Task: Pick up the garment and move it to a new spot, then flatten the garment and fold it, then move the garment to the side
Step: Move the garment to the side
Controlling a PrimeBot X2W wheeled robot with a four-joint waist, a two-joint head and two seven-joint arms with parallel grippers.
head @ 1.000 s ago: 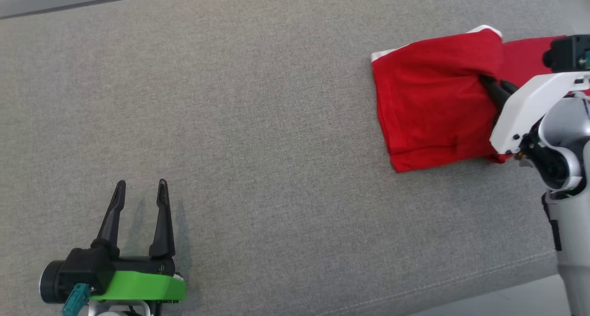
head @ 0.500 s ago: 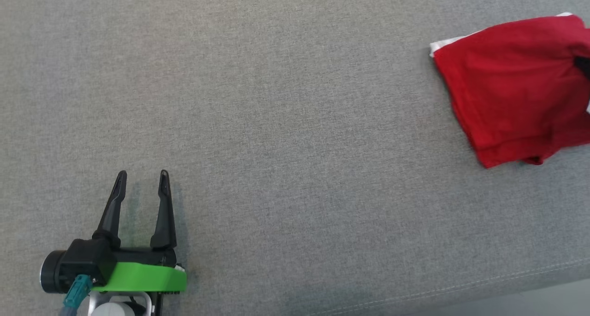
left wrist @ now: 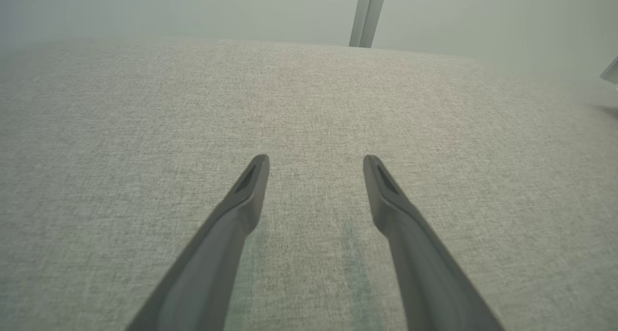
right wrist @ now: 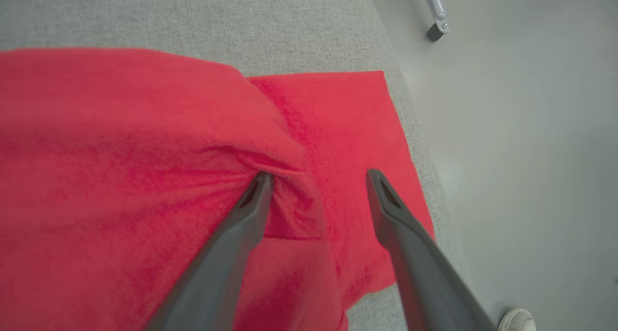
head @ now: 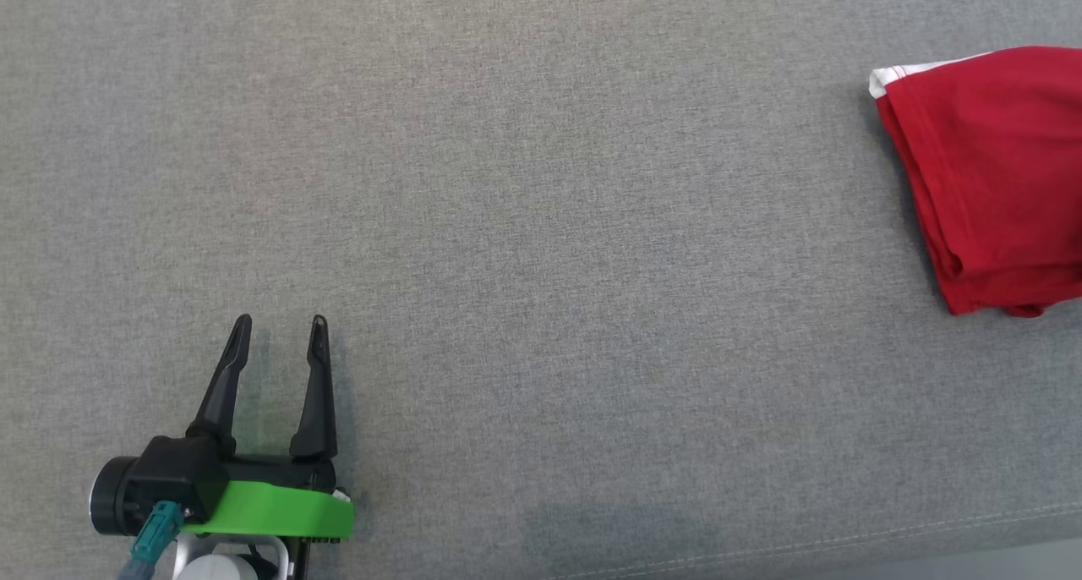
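Spread wide and gripping nothing, the right fingers point(right wrist: 236, 244) hover over the folded red garment point(right wrist: 120, 152), one tip against a crease. The garment lies near the edge of the grey fabric surface point(head: 541, 225), well apart from the left fingers point(head: 316, 394), likewise wide and empty.

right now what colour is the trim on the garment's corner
White trim on the red garment; head view shows it best.
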